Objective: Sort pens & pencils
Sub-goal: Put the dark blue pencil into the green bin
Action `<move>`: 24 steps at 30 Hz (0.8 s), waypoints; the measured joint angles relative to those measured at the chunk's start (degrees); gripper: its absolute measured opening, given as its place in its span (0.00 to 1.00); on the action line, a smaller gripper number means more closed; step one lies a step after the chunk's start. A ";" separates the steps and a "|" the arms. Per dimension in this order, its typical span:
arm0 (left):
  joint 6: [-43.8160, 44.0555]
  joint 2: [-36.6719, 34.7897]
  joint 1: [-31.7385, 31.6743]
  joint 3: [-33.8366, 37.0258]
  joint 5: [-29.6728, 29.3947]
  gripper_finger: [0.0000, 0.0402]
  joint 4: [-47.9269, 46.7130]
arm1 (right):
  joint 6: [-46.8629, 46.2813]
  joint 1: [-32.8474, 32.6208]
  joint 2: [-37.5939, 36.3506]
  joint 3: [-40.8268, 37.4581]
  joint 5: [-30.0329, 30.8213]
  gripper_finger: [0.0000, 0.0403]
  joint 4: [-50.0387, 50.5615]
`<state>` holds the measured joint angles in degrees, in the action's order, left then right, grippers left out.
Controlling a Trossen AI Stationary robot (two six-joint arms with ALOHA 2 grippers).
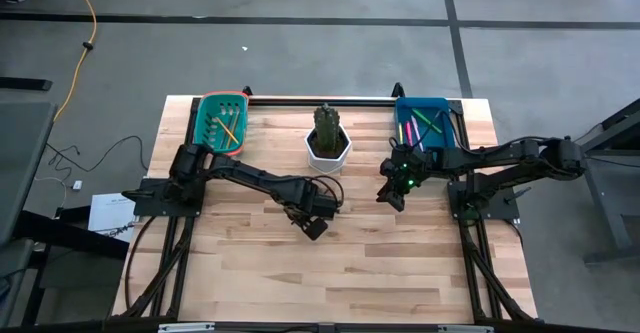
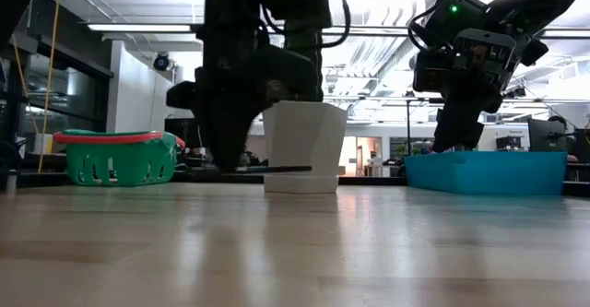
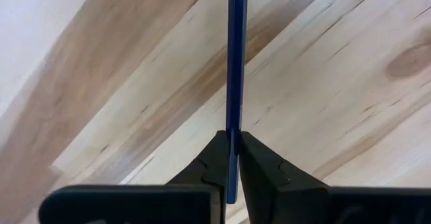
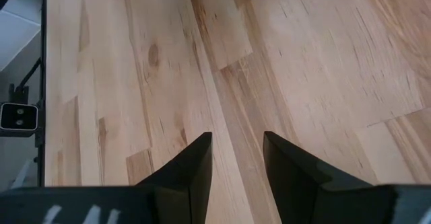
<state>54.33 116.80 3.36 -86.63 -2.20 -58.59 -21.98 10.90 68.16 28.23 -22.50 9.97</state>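
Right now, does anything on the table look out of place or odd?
Nothing stands out. The green basket and blue bin hold their sticks, the white pot stands upright, and the left tool pinches a dark blue stick.

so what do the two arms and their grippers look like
Both arms are dark, near-black jointed links with black cables along them. The left gripper has two matte black fingers tapering to narrow tips. The right gripper has the same wedge-shaped black fingers, and a small green light glows on its wrist.

Matt pale wood-plank table (image 1: pixel 400 263) w/ knots; perforated plastic green basket (image 1: pixel 205 123); smooth blue plastic bin (image 2: pixel 489 173).
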 joint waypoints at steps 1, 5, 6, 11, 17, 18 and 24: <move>-0.09 -0.27 0.00 0.02 -0.04 0.05 -0.84 | 0.00 0.01 0.00 0.00 0.00 0.31 -0.04; -0.54 -0.91 0.02 0.01 -0.20 0.05 -3.02 | 0.00 0.00 0.00 0.00 0.01 0.31 -0.22; -0.63 -1.18 0.02 0.00 -0.20 0.05 -3.23 | 0.00 0.00 0.00 0.00 0.02 0.31 -0.23; -1.99 -2.41 0.02 -0.07 -0.02 0.05 -5.20 | -0.02 0.00 0.00 0.00 0.02 0.31 -0.25; -2.25 -4.42 0.02 -0.04 -1.09 0.05 -8.40 | -0.04 0.00 0.00 0.00 0.08 0.31 -0.63; -2.25 -4.68 0.02 -0.04 -1.32 0.05 -9.06 | -0.04 0.00 0.00 0.00 0.25 0.31 -0.83; -2.82 -5.94 0.02 -0.10 -1.51 0.05 -10.91 | -0.25 0.00 0.00 0.00 0.31 0.31 -1.30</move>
<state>51.51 110.86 3.38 -86.73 -3.70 -69.50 -22.22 10.90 68.16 28.23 -22.20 8.66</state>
